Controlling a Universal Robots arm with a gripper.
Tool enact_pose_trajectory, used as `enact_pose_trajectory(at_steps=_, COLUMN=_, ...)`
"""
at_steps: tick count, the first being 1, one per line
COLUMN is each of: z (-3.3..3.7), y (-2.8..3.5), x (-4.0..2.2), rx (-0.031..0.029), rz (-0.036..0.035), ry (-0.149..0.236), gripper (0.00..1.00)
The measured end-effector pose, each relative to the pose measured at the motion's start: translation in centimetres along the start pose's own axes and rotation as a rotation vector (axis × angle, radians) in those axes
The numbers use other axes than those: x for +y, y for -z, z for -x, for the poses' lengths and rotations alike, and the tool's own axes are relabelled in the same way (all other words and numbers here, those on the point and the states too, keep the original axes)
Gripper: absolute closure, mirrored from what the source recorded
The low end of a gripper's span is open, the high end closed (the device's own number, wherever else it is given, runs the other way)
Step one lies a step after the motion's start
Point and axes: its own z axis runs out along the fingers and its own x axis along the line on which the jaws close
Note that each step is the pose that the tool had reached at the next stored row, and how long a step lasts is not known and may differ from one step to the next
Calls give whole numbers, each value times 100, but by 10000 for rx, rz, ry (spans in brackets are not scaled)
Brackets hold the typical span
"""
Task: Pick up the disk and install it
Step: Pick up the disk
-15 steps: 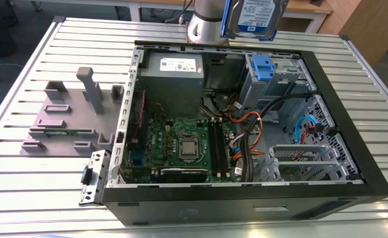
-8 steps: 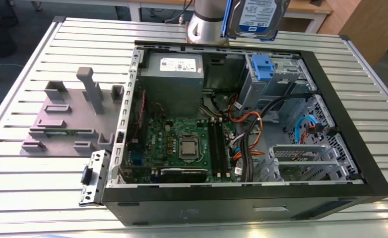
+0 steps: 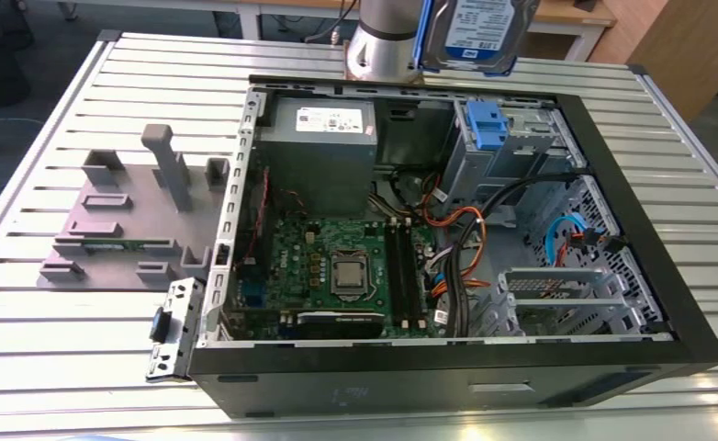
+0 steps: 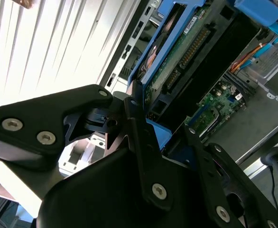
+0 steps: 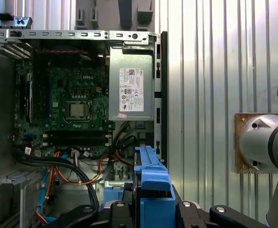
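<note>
The disk (image 3: 478, 32), a silver-grey drive with a white-and-blue label in a bright blue bracket, hangs in the air at the top of the exterior view, above the far edge of the open computer case (image 3: 604, 184). It is over the drive bay with its blue latch (image 3: 488, 124). In both wrist views my gripper (image 4: 162, 137) (image 5: 153, 209) is shut on the disk (image 4: 177, 61) (image 5: 151, 175), its black fingers (image 4: 134, 123) clamping the blue bracket from either side. The disk's connector edge faces up, towards the gripper.
Inside the case lie the motherboard (image 3: 334, 266), a grey power supply box with a white sticker (image 3: 322, 129), and orange and blue cables (image 3: 469, 230). A grey fixture with upright posts (image 3: 127, 211) stands on the slatted table at the exterior view's left. The arm's column (image 3: 384, 37) rises behind the case.
</note>
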Motion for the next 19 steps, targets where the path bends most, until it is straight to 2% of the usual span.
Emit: enact_pose_trajectory(at_steps=19, z=2, y=3, x=-96, rx=0, rz=0, ry=0, gripper=63)
